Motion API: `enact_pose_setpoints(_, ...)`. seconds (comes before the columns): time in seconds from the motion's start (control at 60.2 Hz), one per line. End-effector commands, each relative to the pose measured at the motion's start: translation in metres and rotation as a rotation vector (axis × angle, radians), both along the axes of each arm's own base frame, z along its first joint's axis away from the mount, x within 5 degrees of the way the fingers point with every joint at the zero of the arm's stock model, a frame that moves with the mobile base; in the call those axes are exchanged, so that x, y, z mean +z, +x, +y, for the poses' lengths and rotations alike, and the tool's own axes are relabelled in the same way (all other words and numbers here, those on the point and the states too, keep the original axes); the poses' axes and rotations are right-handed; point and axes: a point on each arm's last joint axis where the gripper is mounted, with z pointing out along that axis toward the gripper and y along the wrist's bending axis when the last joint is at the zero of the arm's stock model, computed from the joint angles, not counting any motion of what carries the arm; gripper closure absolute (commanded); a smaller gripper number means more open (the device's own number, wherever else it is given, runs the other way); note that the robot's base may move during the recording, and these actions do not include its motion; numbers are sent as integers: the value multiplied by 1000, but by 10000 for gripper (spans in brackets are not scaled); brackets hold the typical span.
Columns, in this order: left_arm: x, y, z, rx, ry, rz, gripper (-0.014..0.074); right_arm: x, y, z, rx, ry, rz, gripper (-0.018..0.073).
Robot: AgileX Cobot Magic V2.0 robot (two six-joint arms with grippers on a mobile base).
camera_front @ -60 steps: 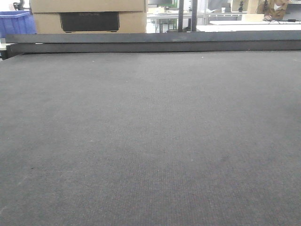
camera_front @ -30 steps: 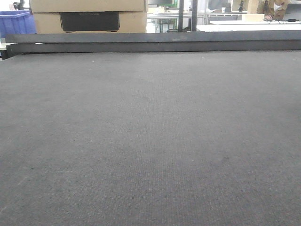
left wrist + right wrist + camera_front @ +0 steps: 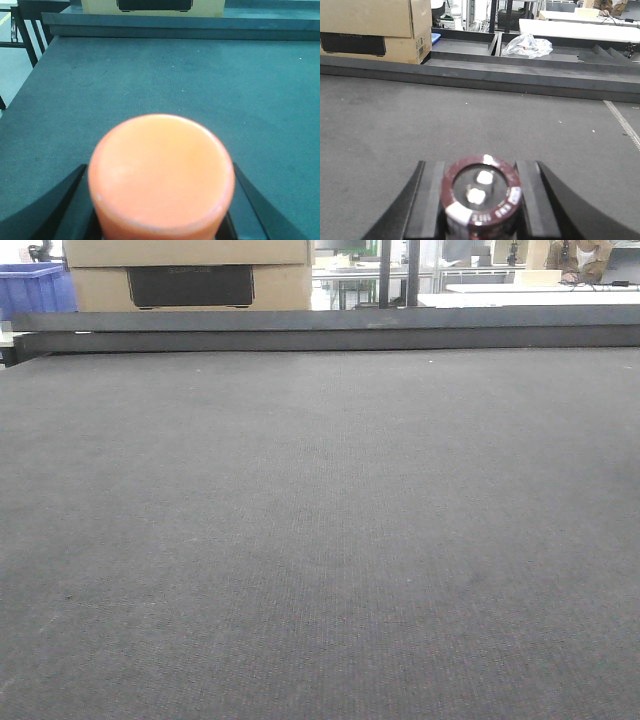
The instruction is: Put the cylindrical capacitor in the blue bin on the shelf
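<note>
The right tool (image 3: 480, 200) is closed on the capacitor (image 3: 481, 196), a short round can in a dark brown sleeve with white print and two small metal terminals on top. It sits upright between the black fingers, above the worktop (image 3: 320, 540) with its grey, finely woven cover. The left tool (image 3: 161, 200) grips a smooth orange cylinder (image 3: 161, 170). Behind the worktop stand a cardboard box (image 3: 190, 270) and a blue plastic crate (image 3: 35, 288).
</note>
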Motion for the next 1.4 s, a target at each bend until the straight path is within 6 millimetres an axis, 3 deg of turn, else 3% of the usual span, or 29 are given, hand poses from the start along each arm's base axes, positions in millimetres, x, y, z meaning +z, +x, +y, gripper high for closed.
enact_pose_setpoints(0.0, 3, -1, -1, -10, -2, -33, 707, 2, -1, 0, -1, -9, -30, 721)
enact_pose_setpoints(1.379, 4, -2, -1, -10, -3, -37, 707, 2, -1, 0, -1, -9, -30, 721)
